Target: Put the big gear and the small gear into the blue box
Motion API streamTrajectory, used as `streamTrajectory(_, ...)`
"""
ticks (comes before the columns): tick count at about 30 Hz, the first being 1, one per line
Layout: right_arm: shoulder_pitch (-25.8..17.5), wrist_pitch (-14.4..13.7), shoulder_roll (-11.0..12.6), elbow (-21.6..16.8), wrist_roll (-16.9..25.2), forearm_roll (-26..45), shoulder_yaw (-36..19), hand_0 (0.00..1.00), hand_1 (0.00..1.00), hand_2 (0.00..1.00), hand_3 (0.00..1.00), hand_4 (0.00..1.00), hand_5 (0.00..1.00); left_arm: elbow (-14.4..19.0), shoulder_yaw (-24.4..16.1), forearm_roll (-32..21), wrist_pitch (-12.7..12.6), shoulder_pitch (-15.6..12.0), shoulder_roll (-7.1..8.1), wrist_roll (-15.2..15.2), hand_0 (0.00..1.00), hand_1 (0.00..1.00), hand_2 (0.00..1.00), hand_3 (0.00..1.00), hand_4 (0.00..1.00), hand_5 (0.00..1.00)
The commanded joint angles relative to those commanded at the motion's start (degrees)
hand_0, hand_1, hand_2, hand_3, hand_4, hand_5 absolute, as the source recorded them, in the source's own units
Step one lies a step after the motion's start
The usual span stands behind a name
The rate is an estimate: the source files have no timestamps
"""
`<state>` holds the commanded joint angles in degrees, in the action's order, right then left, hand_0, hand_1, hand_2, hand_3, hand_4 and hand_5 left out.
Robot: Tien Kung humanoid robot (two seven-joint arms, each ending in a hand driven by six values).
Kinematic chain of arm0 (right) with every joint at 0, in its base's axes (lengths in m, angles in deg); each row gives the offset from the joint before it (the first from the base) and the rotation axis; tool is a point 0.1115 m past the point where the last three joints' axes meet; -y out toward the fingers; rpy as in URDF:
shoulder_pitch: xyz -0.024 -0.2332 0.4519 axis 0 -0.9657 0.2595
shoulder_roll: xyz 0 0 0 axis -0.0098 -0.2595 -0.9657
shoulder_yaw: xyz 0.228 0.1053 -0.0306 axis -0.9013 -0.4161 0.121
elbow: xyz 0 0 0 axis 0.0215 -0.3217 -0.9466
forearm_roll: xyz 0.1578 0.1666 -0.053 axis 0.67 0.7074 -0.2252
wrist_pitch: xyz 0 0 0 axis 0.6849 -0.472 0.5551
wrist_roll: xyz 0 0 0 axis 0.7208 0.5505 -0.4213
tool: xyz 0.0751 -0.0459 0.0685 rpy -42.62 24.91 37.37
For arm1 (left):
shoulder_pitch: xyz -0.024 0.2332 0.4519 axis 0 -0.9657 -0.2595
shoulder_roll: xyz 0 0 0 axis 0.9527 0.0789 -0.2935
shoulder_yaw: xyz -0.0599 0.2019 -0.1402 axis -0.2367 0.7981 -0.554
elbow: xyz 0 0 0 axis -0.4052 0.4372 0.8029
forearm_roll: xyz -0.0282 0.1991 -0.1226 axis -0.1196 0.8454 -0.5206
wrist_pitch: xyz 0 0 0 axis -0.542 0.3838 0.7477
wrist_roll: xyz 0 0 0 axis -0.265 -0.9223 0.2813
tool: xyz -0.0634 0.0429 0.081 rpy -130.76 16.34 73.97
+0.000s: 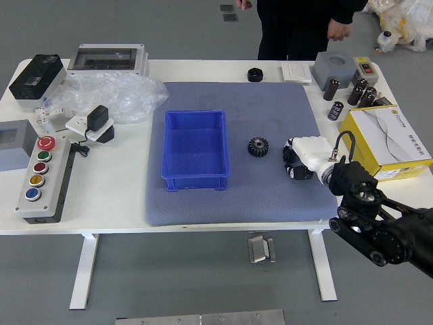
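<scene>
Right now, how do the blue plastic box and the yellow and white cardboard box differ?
The blue box is open-topped and shows a bare inside; the cardboard box has its top closed. The blue box is plain, while the cardboard box carries print. The blue box lies on the grey-blue mat, roughly square to the table; the cardboard box sits right of the mat, turned at an angle. Both rest flat.

High head view; forward, down over table [122, 215]
</scene>
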<state>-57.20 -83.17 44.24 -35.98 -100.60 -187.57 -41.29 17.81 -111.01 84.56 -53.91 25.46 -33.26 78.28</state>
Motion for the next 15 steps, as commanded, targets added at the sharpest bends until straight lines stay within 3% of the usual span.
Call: streamTrajectory(15,0.2,-1.0,0.0,0.4,0.1,0.3,0.2,0.558,0.485,0.515,0.606,0.519,0.233,0.0,0.0,0.2,0.1,0.0,-0.01,0.0,0.848,0.815,0.794,0.821,0.663,0.308)
